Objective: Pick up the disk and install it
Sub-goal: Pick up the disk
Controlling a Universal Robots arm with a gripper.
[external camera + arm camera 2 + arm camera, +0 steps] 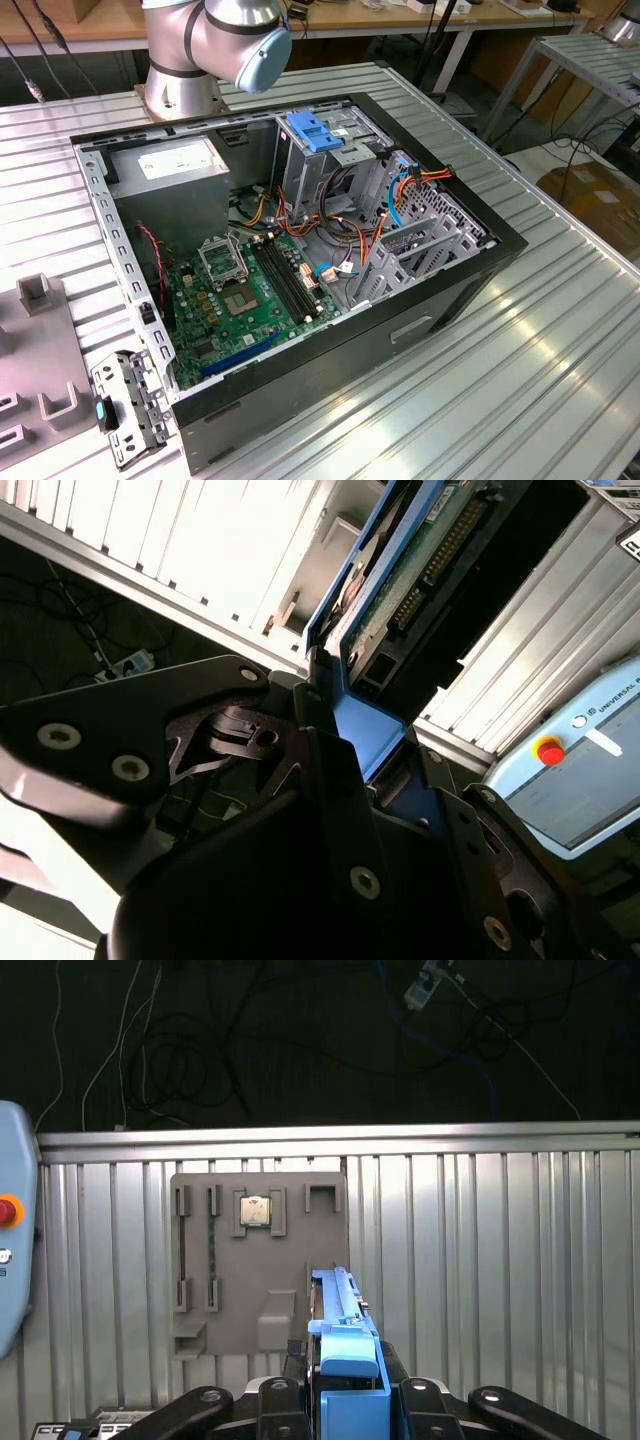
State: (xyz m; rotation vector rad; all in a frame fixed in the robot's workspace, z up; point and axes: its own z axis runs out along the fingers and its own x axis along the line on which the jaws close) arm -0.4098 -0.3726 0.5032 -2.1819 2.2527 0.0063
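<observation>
Black pincer is closed on the disk, its two fingers pressed to the disk's flat sides, so it is only as far open as the disk is thick. In the first wrist view the disk stands on edge with a blue rail facing the camera. Its long axis runs straight out from the pincer, over the ribbed table and toward a grey tray. One pocket of that tray holds a square chip.

In the second wrist view the disk shows its green circuit board and a connector row, and reaches well past the fingertips.

In the exterior view the open case lies on the table. It holds a green board, a grey supply box, loose cables and a drive bay with a light-blue bracket on top.
</observation>
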